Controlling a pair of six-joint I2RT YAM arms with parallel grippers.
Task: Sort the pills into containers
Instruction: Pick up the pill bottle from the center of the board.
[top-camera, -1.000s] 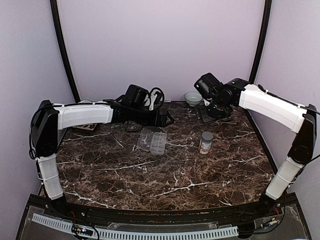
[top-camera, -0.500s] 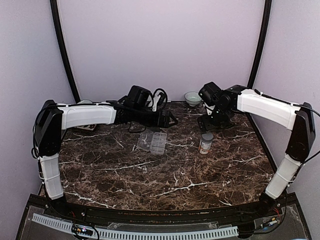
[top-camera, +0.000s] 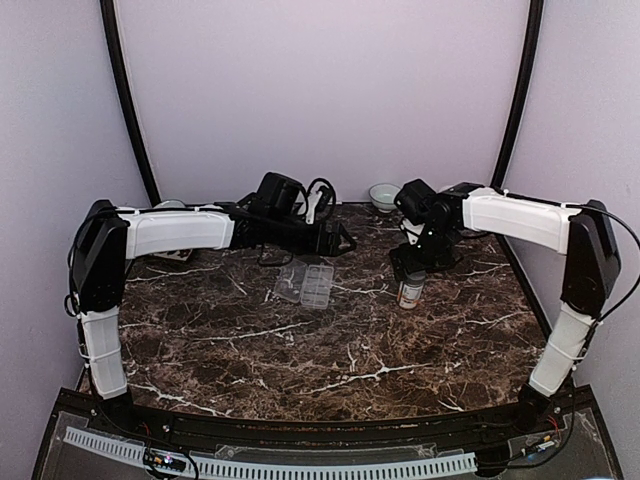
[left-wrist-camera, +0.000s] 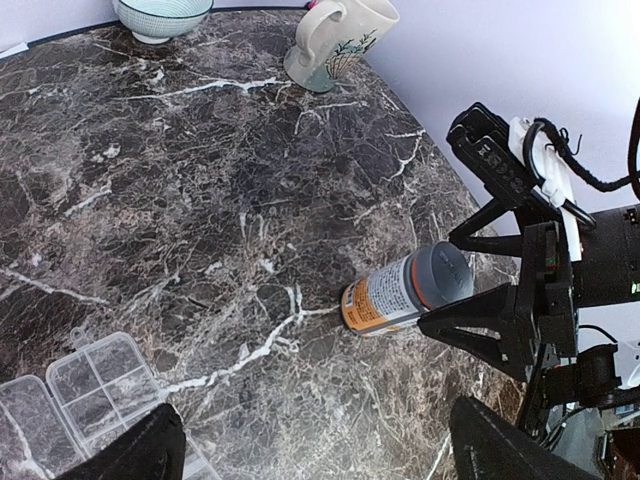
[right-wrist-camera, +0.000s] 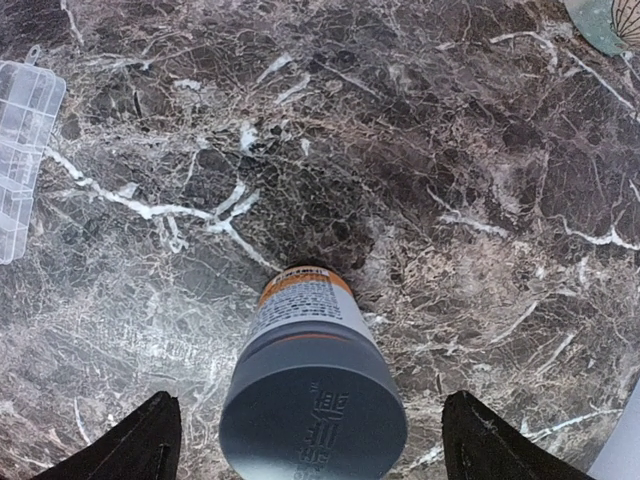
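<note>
Over the marble table (top-camera: 300, 360), the left gripper (left-wrist-camera: 320, 455) is hovering, jaws spread and empty, just beyond the clear organizer box (top-camera: 305, 283), which is lying open mid-table. The right gripper (right-wrist-camera: 312, 440) is straddling the upright bottle (right-wrist-camera: 305, 330) at its grey cap, jaws wide, gripping nothing. No pills are showing.

Cannot make out any pills in the organizer box (left-wrist-camera: 95, 385): it looks empty. Loses that box past the bottom-left corner of the left wrist view and past the left edge of the right wrist view. Clips the bowl (left-wrist-camera: 160, 15) and the rim of the mug (left-wrist-camera: 340, 45) at the top of the left wrist view. Hides, from above, the cap of the bottle (top-camera: 410, 293) under the right pincer (top-camera: 411, 270). Cannot read the blurred label print.
</note>
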